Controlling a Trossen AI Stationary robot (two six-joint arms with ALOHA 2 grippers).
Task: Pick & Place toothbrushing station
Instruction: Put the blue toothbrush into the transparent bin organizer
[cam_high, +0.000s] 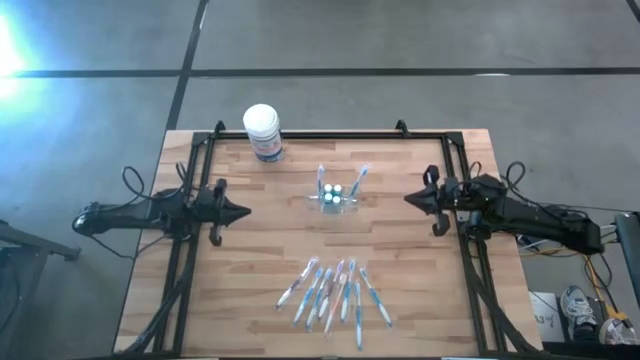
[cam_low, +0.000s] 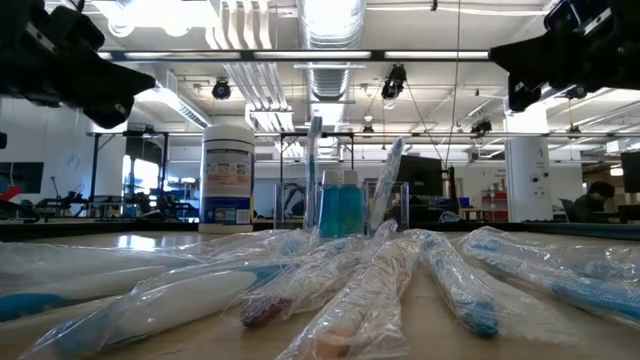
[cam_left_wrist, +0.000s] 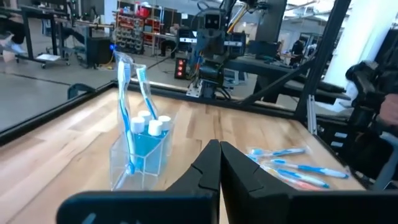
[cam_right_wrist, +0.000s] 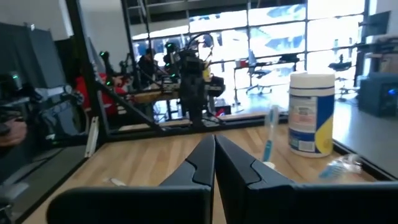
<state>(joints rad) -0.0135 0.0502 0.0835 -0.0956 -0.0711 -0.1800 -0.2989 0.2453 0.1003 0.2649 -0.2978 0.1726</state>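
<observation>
The toothbrushing station (cam_high: 335, 197) stands upright at the desk's (cam_high: 260, 250) centre in the high view, midway between both arms. Left gripper (cam_high: 240, 212) and right gripper (cam_high: 410, 199) hover well apart from it, fingers closed, empty.

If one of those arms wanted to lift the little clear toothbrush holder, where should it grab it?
Probably low on the clear toothbrush holder, pinching its two long walls across the narrow width. Coming from the side suits it, since upright toothbrushes and white-capped bottles crowd the top. The left gripper and right gripper wait shut on either side.
</observation>
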